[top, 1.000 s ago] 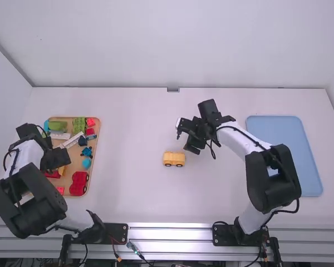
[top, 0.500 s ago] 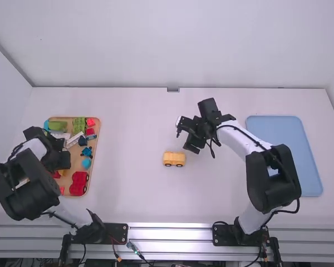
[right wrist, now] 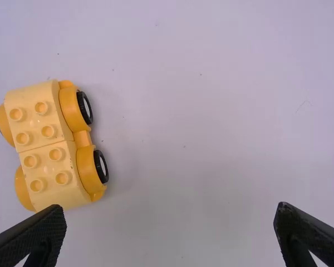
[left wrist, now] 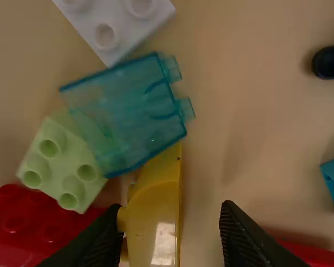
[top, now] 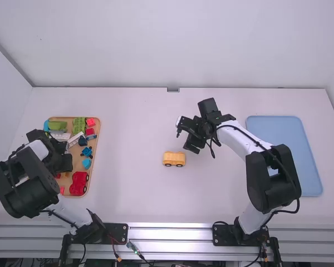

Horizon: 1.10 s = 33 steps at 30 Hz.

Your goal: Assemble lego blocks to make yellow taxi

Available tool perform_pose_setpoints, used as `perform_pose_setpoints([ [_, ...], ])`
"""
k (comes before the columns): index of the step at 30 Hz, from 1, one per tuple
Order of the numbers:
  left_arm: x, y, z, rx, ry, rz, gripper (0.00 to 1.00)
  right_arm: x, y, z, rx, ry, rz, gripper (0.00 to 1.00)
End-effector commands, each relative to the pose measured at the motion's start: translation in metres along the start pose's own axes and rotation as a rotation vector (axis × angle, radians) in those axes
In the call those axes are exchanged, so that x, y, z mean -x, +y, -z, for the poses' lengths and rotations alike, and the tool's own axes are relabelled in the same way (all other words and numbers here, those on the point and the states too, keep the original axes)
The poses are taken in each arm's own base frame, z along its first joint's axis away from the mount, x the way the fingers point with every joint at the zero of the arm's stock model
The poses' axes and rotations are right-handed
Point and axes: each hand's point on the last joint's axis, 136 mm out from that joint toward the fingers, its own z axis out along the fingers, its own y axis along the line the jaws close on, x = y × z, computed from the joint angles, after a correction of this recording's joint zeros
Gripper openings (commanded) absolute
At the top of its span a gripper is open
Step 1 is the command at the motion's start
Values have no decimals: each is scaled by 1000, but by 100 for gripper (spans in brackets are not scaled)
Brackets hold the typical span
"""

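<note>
My left gripper is low over the wooden tray's near left part. In the left wrist view the left gripper stands open around a yellow block, its left finger close beside it. A clear teal block lies against the yellow block's far end. Out on the table, the yellow car base stands on its wheels. Up and right of it hangs my right gripper. In the right wrist view the right gripper is open and holds nothing, with the car base off to one side.
The wooden tray holds several loose pieces: a red car base, green blocks, a white block and small blue pieces. Pale green and red blocks crowd the yellow one. A blue tray lies at the right.
The left arm has come down toward the tray. The right arm and the yellow car base have stayed in place.
</note>
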Motion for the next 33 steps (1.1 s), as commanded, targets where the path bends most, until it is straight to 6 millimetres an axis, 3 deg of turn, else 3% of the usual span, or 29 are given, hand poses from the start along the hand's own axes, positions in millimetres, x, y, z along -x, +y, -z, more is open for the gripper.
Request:
perform_pose_setpoints([
  [1,-13,-1,-8,7,37,12,48,10,-7,8,-24,-22,13,99],
  [3,-18,0,-12,23,44,10,51,10,-8,8,-28,-24,12,99],
  [7,-23,-1,-15,34,59,34,46,13,-10,11,-27,-24,11,99],
  [14,-22,0,-19,40,39,39,44,18,-10,21,-8,-13,-12,99],
  [33,-33,-6,-25,35,59,109,42,20,-11,21,-14,-18,-8,99],
])
